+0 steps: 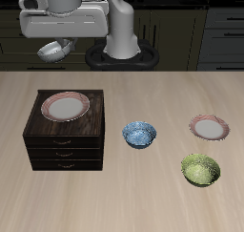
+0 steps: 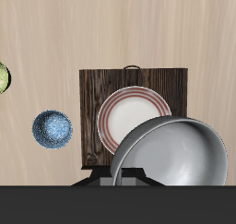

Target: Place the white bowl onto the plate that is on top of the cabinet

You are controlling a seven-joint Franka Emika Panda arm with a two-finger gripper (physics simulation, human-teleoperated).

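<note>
You have the white bowl [image 1: 52, 51] lifted, the gripper [image 1: 59, 45] with its fingers clamped on its rim, high above the table's back edge, behind the cabinet [image 1: 65, 131]. Lowering and releasing it onto the plate [image 1: 66, 106] remain. Count three bowls, with the blue bowl [image 1: 139, 134] and the green bowl [image 1: 200, 169], and two plates, including the other plate [image 1: 210, 128].

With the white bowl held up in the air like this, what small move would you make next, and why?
Probably carry the white bowl forward until it is centred over the plate on the cabinet, then lower. The gripper holds the bowl tilted, high above and behind the plate, which lies bare.
</note>
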